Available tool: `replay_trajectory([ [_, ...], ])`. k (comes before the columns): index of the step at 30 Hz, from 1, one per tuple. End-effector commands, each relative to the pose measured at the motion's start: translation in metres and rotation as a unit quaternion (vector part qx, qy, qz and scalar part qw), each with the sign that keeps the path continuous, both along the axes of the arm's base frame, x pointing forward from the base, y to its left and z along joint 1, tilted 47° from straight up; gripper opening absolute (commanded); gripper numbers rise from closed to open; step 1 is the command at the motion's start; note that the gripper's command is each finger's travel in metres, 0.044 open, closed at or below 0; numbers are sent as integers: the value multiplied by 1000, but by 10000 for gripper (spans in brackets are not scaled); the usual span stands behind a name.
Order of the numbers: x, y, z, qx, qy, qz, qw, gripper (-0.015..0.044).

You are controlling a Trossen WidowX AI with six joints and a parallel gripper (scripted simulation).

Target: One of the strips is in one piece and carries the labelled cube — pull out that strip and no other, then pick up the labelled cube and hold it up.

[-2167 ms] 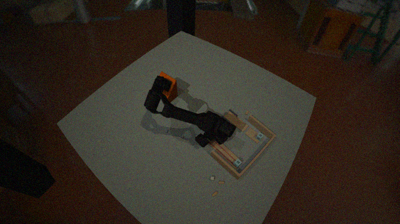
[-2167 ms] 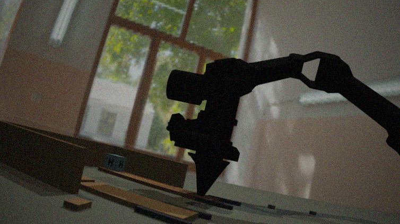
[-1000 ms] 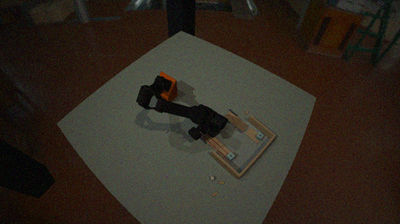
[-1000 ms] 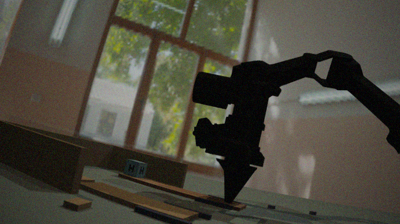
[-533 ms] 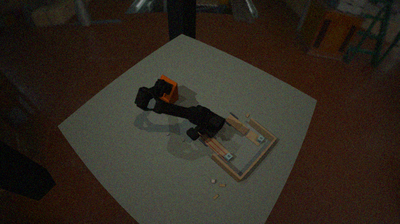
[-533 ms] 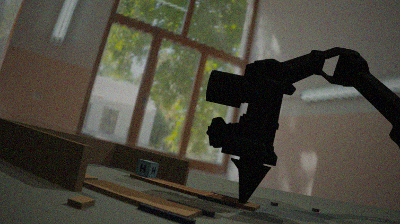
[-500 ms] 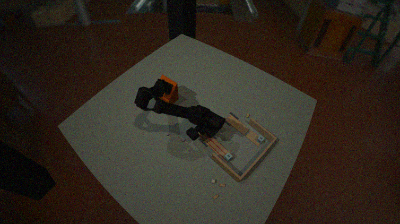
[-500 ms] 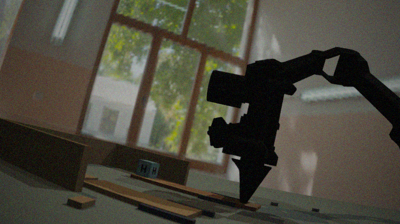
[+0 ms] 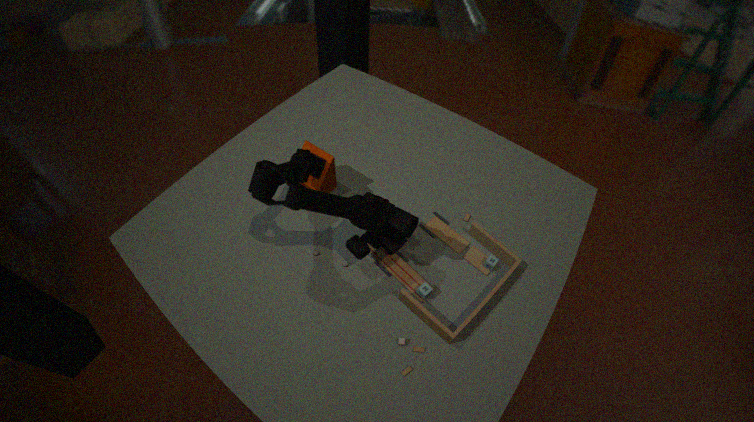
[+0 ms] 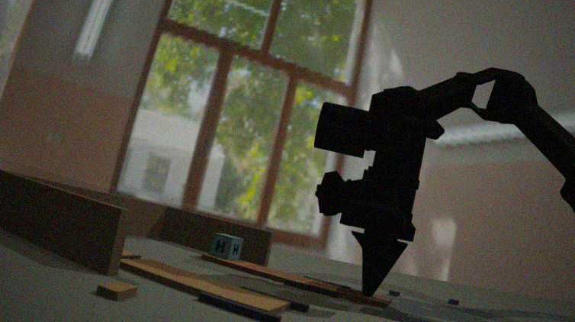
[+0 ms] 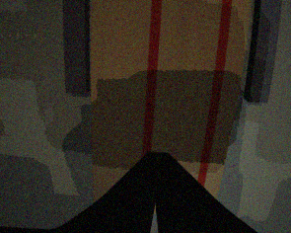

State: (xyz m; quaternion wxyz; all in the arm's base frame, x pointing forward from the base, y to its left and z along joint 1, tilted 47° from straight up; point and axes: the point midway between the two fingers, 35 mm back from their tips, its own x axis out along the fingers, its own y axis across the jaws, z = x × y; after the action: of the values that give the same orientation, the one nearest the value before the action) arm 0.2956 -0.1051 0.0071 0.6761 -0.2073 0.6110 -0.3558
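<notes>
A strip with two red lines (image 9: pixel 402 272) (image 10: pixel 258 272) (image 11: pixel 187 39) lies in one piece as far as it shows. A pale cube marked H (image 9: pixel 424 288) (image 10: pixel 220 245) sits on its far end. My gripper (image 10: pixel 368 294) (image 11: pixel 157 161) is shut and empty, its tips down at the top of this strip near its near end. A plain strip (image 9: pixel 446 234) (image 10: pixel 199 279) lies apart from a shorter piece (image 9: pixel 475 259) (image 10: pixel 130 255), with a break between them. A second marked cube (image 9: pixel 491 261) sits on the shorter piece's far end.
Wooden walls (image 9: pixel 488 299) (image 10: pixel 63 225) stand around the far ends and sides. Dark low rails (image 10: pixel 239 306) (image 11: pixel 77 49) flank the strips. A small wood block (image 9: pixel 467 217) (image 10: pixel 117 290) lies beside the plain strip. Other small blocks (image 9: pixel 402 341) (image 9: pixel 407 371) lie outside the walls.
</notes>
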Motion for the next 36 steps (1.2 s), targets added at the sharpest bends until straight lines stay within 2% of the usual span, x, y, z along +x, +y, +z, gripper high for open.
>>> replay_trajectory([
  [1, -14, -3, -6, 0, 12, -8, 1000, 0],
  [36, -65, 5, -13, 0, 13, -8, 1000, 0],
])
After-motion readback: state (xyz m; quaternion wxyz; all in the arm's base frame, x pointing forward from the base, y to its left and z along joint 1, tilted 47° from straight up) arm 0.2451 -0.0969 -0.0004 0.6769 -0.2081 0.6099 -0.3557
